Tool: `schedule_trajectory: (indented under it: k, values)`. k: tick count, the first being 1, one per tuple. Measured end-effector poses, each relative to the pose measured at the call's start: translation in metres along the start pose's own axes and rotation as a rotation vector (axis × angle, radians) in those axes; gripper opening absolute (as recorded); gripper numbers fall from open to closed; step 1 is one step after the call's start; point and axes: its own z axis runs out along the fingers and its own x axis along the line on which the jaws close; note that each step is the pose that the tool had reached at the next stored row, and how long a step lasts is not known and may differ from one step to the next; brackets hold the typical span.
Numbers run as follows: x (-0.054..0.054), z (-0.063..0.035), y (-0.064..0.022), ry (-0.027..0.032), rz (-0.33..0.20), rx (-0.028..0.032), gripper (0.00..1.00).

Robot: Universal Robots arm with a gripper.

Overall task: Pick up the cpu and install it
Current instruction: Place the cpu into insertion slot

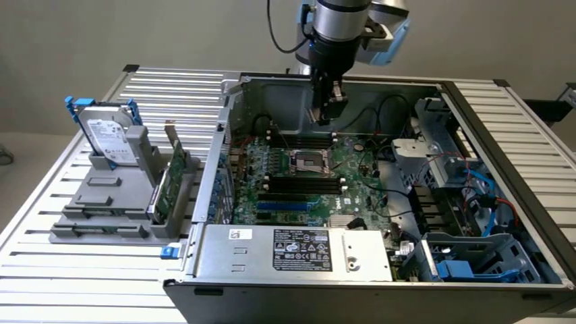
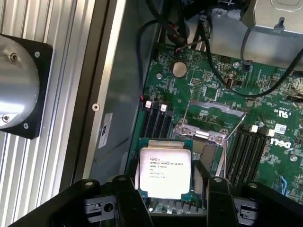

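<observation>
Wrist view: gripper [image 2: 166, 196] clamped on the cpu [image 2: 164, 171], held above the motherboard [image 2: 199, 80], near its open socket [image 2: 208, 124]

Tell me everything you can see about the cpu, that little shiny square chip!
The cpu is a small flat square chip with a matte silver metal top, tiny dark printed lettering and a thin green rim. Its printed face is turned toward the wrist camera. The gripper clamps it between black fingers on two opposite sides, holding it above the green motherboard, close to the metal-framed socket.
</observation>
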Motion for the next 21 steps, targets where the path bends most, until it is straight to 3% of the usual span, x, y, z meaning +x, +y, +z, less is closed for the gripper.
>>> schedule_trajectory:
  k: [5, 9, 15, 21]
  values:
    - [0.0, 0.004, -0.0007, -0.0027, 0.073, -0.0086, 0.54]
    - [0.0, 0.0085, -0.0099, -0.0059, 0.078, -0.0077, 0.54]
    - [0.0, 0.0163, -0.013, -0.0136, 0.126, -0.0139, 0.54]
    - [-0.006, 0.0204, -0.0251, -0.014, 0.128, -0.0132, 0.54]
